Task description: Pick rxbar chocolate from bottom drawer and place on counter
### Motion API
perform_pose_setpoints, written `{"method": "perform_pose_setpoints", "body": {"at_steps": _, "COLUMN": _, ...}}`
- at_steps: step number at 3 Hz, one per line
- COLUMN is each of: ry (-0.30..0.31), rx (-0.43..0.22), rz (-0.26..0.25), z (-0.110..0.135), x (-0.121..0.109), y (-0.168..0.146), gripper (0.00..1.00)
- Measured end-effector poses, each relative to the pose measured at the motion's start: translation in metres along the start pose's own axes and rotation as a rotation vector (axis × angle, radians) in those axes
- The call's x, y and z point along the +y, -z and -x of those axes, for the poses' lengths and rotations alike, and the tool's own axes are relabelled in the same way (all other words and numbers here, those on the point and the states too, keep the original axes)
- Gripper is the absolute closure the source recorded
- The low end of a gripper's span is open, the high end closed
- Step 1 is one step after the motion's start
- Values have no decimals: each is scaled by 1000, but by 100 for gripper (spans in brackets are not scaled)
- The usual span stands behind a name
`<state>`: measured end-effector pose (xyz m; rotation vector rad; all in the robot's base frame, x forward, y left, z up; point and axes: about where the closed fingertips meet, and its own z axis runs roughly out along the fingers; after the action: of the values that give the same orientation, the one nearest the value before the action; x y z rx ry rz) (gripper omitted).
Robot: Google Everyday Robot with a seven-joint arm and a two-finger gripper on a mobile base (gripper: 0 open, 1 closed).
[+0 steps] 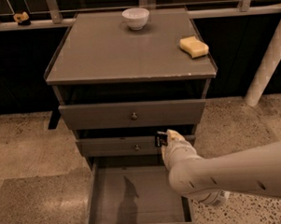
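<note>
The bottom drawer (99, 195) is pulled open, and its grey floor shows only the arm's shadow. My gripper (164, 138) is above the drawer's right rear, in front of the middle drawer's face. It is shut on the rxbar chocolate (160, 140), a small black bar with white print that sticks out at the gripper's left. The bar hangs above the drawer and touches nothing else. The counter (119, 54) is the wide grey cabinet top, well above the gripper. My pale arm comes in from the lower right.
A white bowl (135, 18) stands at the counter's back middle. A yellow sponge (193, 46) lies at its right edge. Two shallower drawers with round knobs (134, 116) sit shut above the open one. A white post (268, 61) leans at the right.
</note>
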<state>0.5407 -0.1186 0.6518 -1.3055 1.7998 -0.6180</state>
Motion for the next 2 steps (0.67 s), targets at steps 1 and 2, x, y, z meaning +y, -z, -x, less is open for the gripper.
{"method": "perform_pose_setpoints", "body": {"at_steps": 1, "ry": 43, "rx": -73, "rz": -28, "z": 38, "x": -23, "y": 4, "gripper": 100}}
{"method": "perform_pose_setpoints", "body": {"at_steps": 2, "ry": 116, "rx": -156, "rz": -87, "z": 86, "x": -56, "y": 19, "gripper": 100}}
